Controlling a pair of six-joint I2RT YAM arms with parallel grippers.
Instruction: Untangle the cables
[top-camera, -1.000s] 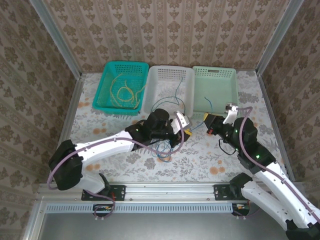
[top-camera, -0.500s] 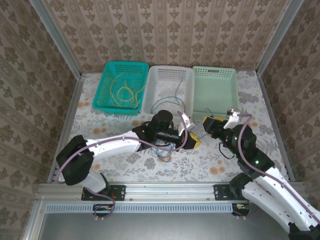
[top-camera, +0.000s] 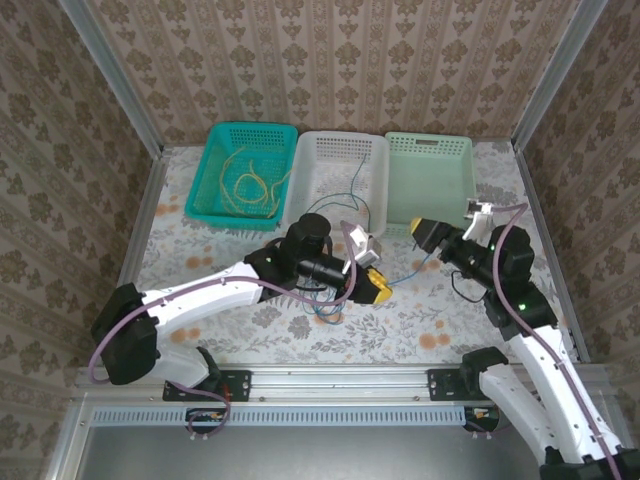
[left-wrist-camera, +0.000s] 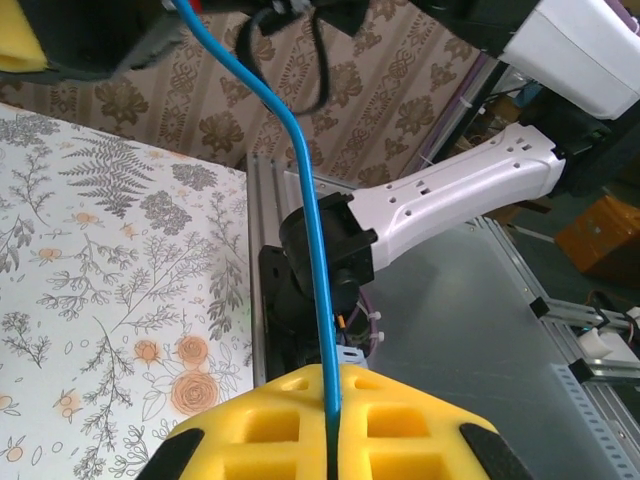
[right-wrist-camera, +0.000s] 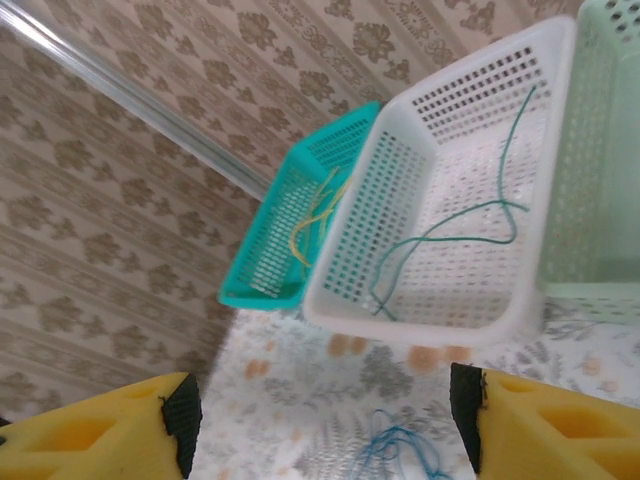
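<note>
**Colours and patterns at the cable station**

Worktop (top-camera: 200, 250): white cloth printed with grey ferns and small orange flowers; walls (top-camera: 330, 60): beige-brown damask wallpaper, repeating floral medallions; teal basket (top-camera: 253, 127), white basket (top-camera: 345, 137) and pale green basket (top-camera: 430, 141), all with perforated sides; yellow cables (top-camera: 250, 183) against the teal; green cable (right-wrist-camera: 450, 235), dark green against the white; blue cable (left-wrist-camera: 310, 200): bright sky blue, one shade along its length; left hand (left-wrist-camera: 330, 400): yellow foam pads with black edging; right hand (right-wrist-camera: 320, 420): the same yellow and black; left arm (top-camera: 210, 290) and right arm (top-camera: 545, 355): white shells, black joints; front rail (top-camera: 330, 375): plain grey metal.
</note>
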